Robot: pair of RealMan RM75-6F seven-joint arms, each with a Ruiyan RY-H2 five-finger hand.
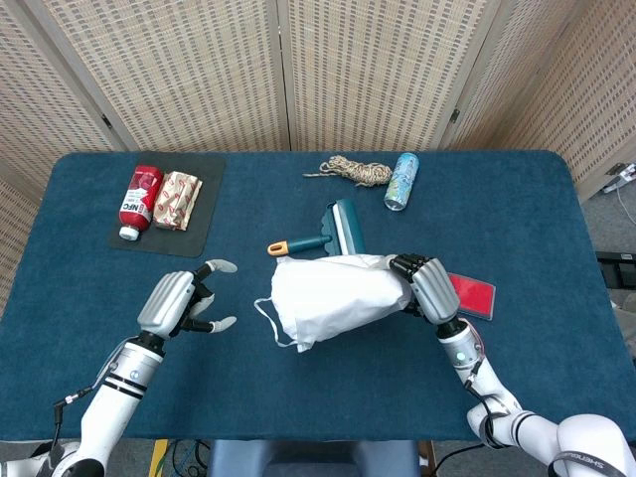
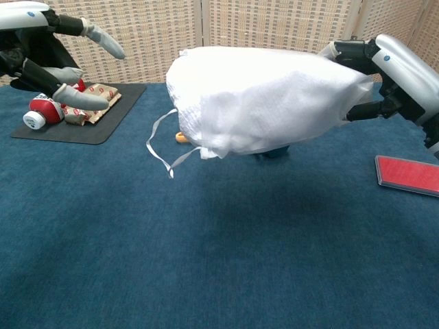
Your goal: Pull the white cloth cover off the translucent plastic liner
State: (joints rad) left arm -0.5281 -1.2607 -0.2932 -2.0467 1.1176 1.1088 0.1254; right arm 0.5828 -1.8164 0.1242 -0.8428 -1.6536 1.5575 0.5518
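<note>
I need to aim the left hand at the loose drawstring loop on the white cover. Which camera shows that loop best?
The chest view: the drawstring loop hangs clear off the left end of the white cloth cover, outlined against the blue table. The head view shows it smaller, close against the cover's edge, with the left hand open beside it.

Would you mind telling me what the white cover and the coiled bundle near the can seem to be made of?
The white cloth cover, held up by the right robot hand, looks like thin matte non-woven or light fabric: it creases softly, shows a fine dimpled texture and trails a drawstring. The coiled bundle looks like twisted natural-fibre rope, tan and rough, though its small size leaves that uncertain.
</note>
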